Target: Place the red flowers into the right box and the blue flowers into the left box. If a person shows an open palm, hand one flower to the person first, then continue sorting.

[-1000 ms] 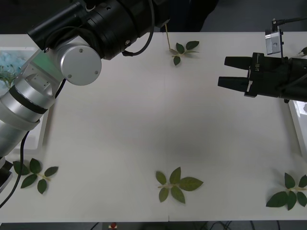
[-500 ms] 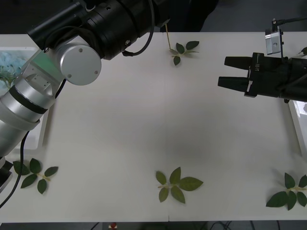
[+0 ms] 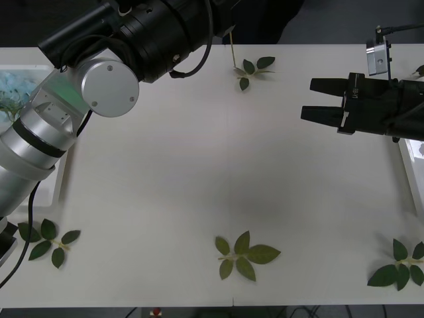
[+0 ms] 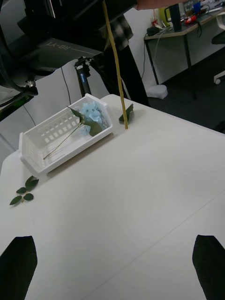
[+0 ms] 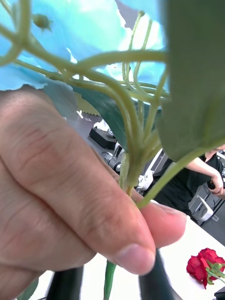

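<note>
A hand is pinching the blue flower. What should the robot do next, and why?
Probably the left gripper should let go of the blue flower and ease back. The person's hand grips its stem close to the gripper, so the person seems to have it. The right gripper waits open on the right.

Loose leaf sprigs [image 3: 245, 256] on white table [image 3: 199, 185]

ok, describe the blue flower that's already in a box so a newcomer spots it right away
Find the white slotted box at the table's left edge, beside the left arm. Inside lies a pale blue flower, its stem running along the box. Unlike the loose green leaf sprigs on the table, it has a bloom.
</note>
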Controlling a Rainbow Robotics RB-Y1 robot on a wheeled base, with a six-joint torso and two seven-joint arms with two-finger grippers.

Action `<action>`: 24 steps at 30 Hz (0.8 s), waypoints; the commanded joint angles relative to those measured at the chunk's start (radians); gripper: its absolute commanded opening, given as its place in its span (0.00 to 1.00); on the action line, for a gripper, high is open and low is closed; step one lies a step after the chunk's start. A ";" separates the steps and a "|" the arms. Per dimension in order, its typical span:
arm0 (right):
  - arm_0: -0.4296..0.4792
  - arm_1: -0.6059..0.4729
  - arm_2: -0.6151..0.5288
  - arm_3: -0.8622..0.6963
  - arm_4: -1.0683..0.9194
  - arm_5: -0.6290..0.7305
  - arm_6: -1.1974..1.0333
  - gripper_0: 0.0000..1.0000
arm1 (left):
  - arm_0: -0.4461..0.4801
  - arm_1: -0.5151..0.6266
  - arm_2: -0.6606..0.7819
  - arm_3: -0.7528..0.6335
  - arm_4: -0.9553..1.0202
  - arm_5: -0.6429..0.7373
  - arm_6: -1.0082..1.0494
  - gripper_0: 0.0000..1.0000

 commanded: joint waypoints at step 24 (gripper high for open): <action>-0.010 -0.040 -0.003 -0.022 -0.006 0.004 0.008 0.97 | 0.014 0.000 0.019 -0.023 0.025 -0.009 -0.032 1.00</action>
